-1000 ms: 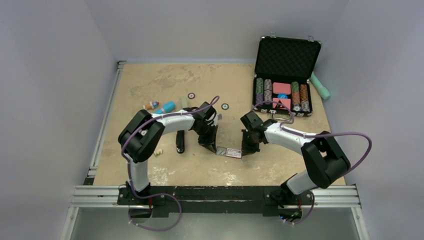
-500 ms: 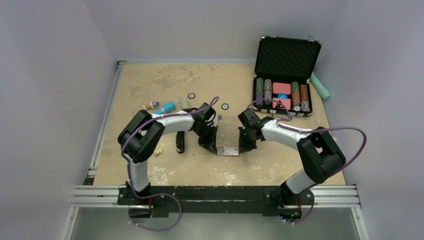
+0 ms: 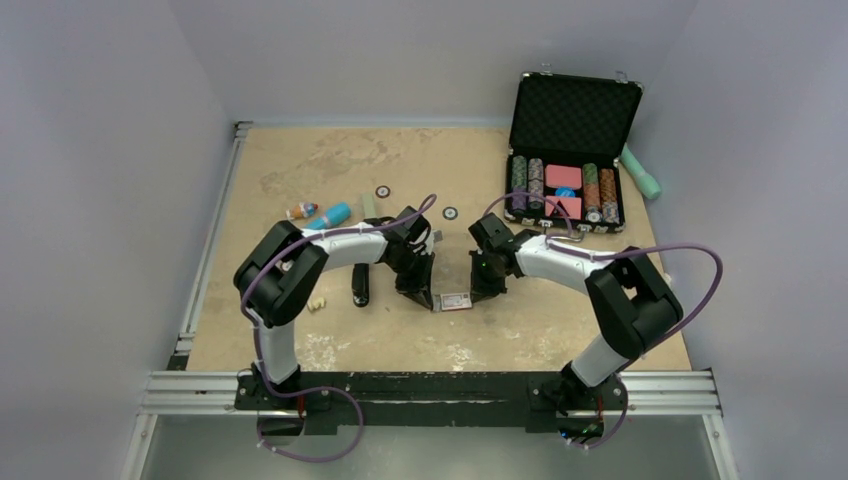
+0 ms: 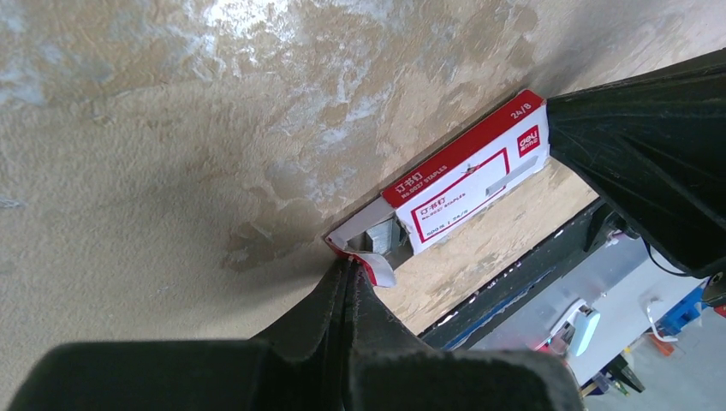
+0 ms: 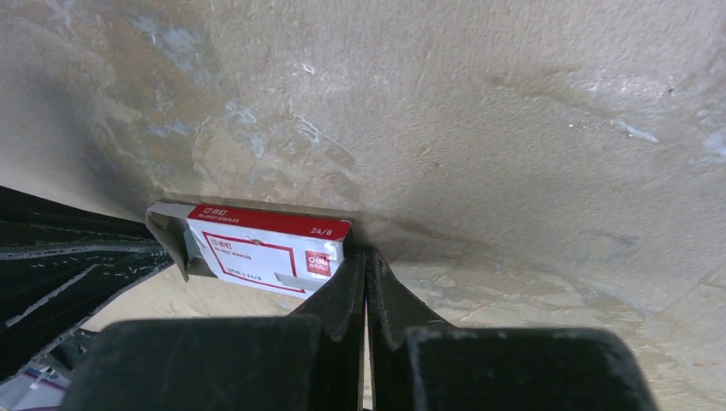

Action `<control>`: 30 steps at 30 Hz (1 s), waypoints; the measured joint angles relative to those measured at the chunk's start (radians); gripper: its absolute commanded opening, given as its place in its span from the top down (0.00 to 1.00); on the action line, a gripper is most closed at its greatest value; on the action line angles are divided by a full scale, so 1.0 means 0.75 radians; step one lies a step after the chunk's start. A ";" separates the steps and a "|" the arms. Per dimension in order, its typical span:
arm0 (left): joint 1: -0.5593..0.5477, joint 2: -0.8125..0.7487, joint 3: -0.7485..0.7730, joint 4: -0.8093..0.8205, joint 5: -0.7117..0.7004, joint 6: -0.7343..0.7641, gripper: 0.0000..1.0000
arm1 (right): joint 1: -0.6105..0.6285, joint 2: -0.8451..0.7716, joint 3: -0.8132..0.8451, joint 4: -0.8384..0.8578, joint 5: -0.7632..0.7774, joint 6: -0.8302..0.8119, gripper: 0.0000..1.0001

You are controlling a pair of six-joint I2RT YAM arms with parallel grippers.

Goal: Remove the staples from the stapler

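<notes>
We found the black stapler (image 3: 360,286) lying flat on the worktop (image 3: 320,160), near the front half and left of centre, just left of the left gripper (image 4: 349,274) and touched by neither arm; we could not tell whether it was open or closed. To its right, between the two arms, lay a small red-and-white staple box (image 3: 456,300), flat on the worktop with its printed face up. The left gripper was clenched, its fingers pressed together, with the tips at the box's open end, where a flap stood out; we could not tell whether that flap was pinched or only touched. The right gripper (image 5: 366,261) was likewise clenched and holding nothing, its tips meeting the opposite, closed end of the box. Further out, on the left side of the worktop, we noted a blue tube (image 3: 336,213) with a small bottle (image 3: 300,211) beside it, and two small round discs (image 3: 383,191). At the far right corner an open black chip case (image 3: 570,190) stood with its lid raised, and a teal object (image 3: 640,172) lay just beside it.
</notes>
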 measured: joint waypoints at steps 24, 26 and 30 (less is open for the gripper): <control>-0.001 -0.139 -0.002 -0.229 -0.237 0.017 1.00 | 0.017 0.003 0.008 0.017 0.026 -0.031 1.00; -0.001 -0.130 0.002 -0.247 -0.266 0.008 1.00 | 0.021 -0.003 0.008 0.008 0.052 -0.032 0.99; -0.003 -0.083 0.047 -0.291 -0.330 -0.011 1.00 | 0.021 -0.008 0.008 -0.008 0.084 -0.032 0.99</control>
